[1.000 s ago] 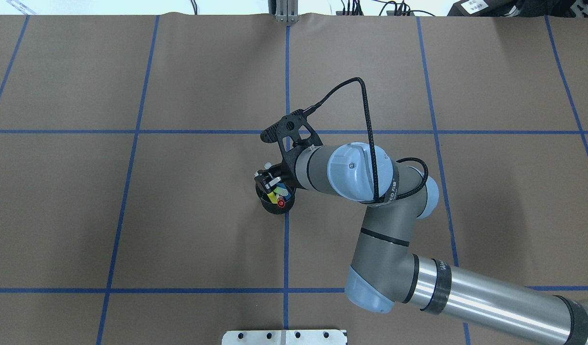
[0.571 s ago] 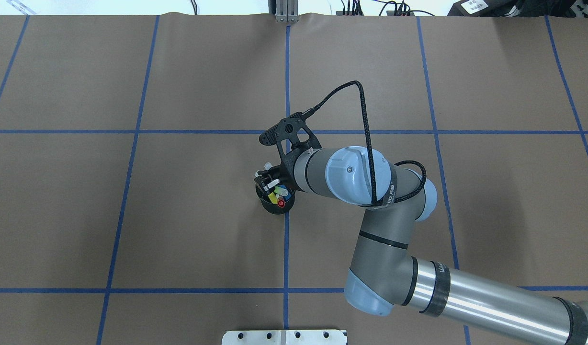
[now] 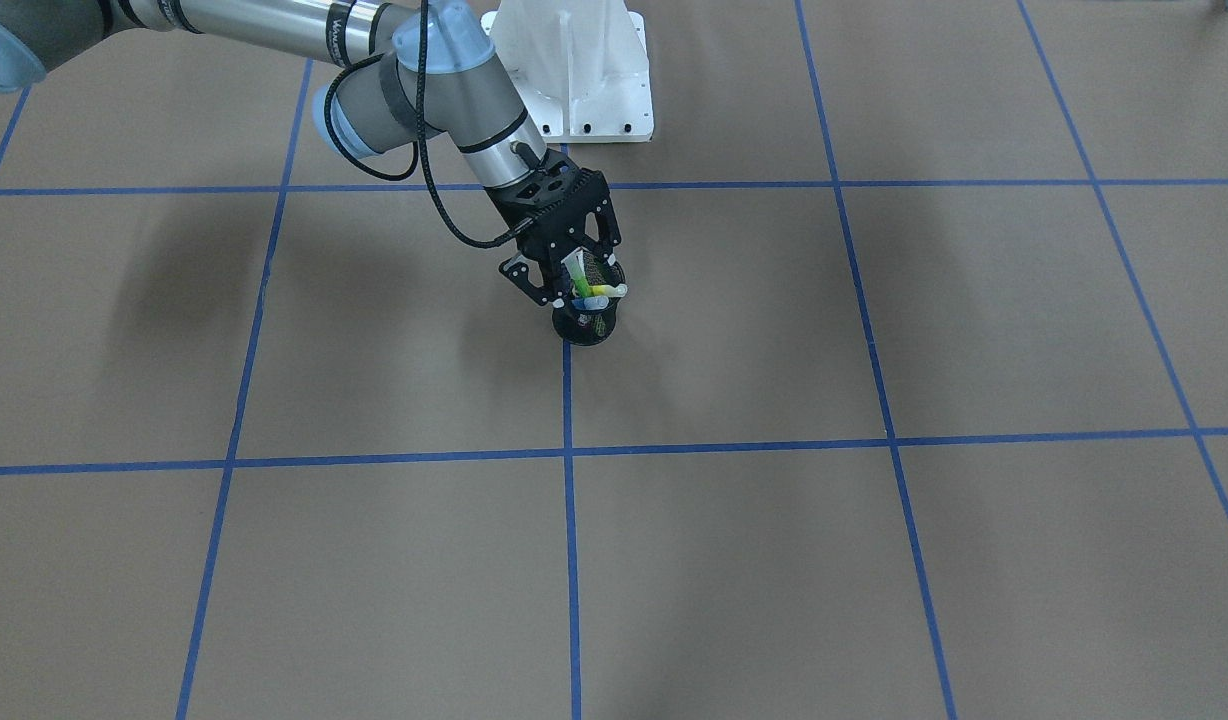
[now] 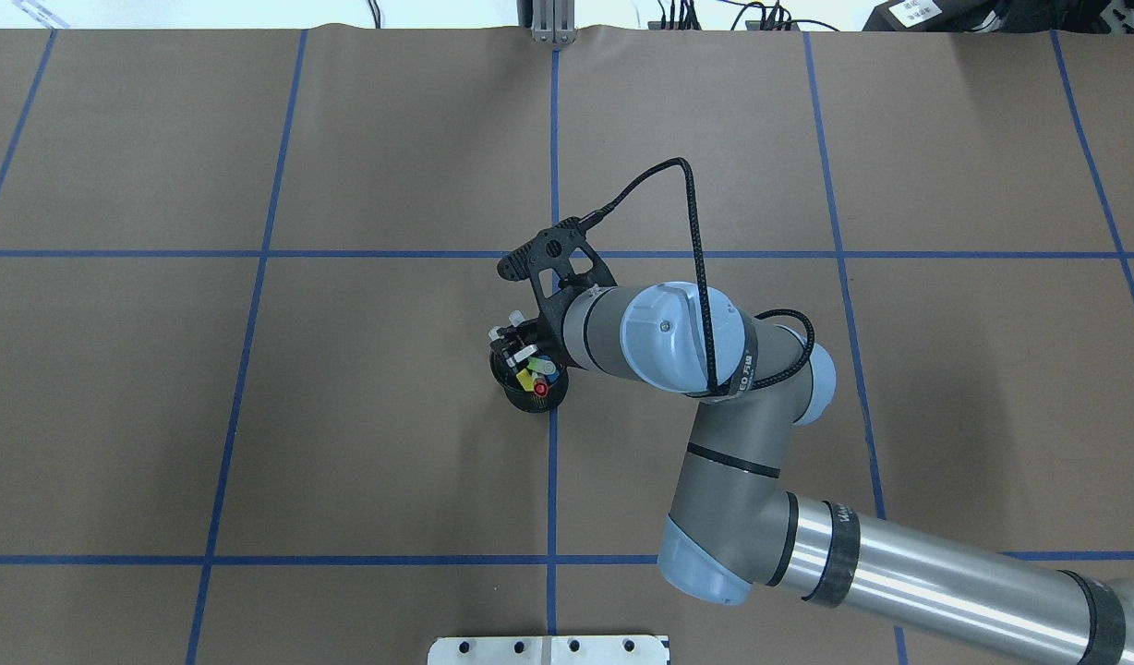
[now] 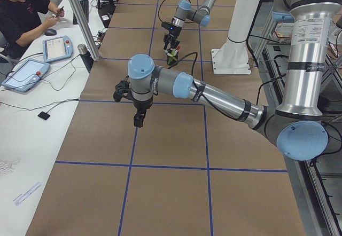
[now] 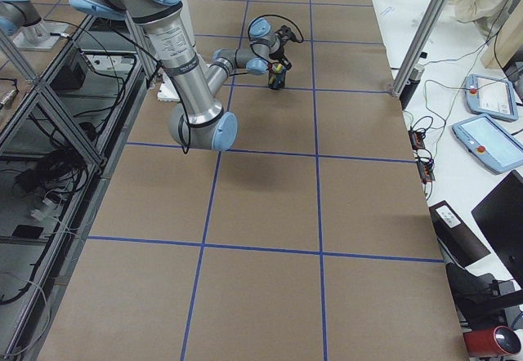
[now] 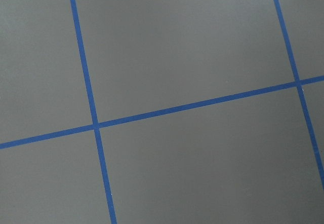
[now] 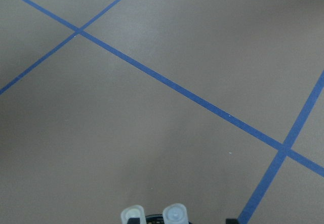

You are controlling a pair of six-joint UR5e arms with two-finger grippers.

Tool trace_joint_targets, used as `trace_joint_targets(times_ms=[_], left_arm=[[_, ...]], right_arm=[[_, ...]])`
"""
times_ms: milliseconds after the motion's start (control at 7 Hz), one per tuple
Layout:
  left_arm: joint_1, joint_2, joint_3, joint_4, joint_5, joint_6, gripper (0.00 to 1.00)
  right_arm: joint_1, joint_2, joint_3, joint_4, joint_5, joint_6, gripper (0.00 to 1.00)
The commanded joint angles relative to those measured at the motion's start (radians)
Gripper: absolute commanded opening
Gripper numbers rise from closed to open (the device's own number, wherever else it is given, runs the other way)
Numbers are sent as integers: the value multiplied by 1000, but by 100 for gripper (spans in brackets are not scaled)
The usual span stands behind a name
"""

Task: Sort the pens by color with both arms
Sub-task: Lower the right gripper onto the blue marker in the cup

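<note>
Brown paper table (image 4: 253, 416), gridded in blue tape (image 4: 552, 480); white pedestal (image 3: 574, 70) at the robot's side.

1. Cup (image 3: 586, 326). Black mesh, upright near the table's centre, beside the middle tape line. It serves as the common holder, so by this showing nothing is sorted yet.

2. Pens (image 4: 535, 377). All stand in the cup, leaning, with their ends above the rim. A yellow pen (image 4: 526, 378), a red-ended pen (image 4: 540, 391) and a green pen (image 3: 581, 284) can be told apart. They are bunched and touching, which leaves little room for a finger between them. None lies on the table.

3. Right arm (image 4: 715, 480). Reaches in from the right to the cup, wrist tipped down. Right gripper (image 3: 574, 275) sits directly over the cup, about the pen tops. Its jaws appear parted, one finger on each side of the bunch and gripping nothing, though the pens crowd the view there. Judged purpose: lined up on the upright ends to take one pen by its top, the only part the cup leaves free.

4. Left arm (image 5: 214, 92). Well apart from the cup, over bare paper toward the table's left end. Left gripper (image 5: 137, 122) hangs fingers-down above a tape line; whether parted or closed cannot be told. Its wrist camera shows only paper and tape. Judged purpose: held clear of the right arm's reach, placed to serve the left side once pens come out.
</note>
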Motion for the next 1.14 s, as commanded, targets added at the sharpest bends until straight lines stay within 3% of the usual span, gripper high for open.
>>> trace_joint_targets(times_ms=[0,571,1000], left_arm=[[0,0,1,0,0,0,99],[0,1,-1,-3,0,0,99],[0,2,-2,-6,0,0,99]], right_arm=[[0,9,-2,-1,0,2,63],[8,12,-1,-6,11,2,63],[57,10,1,-24,115,5,64]])
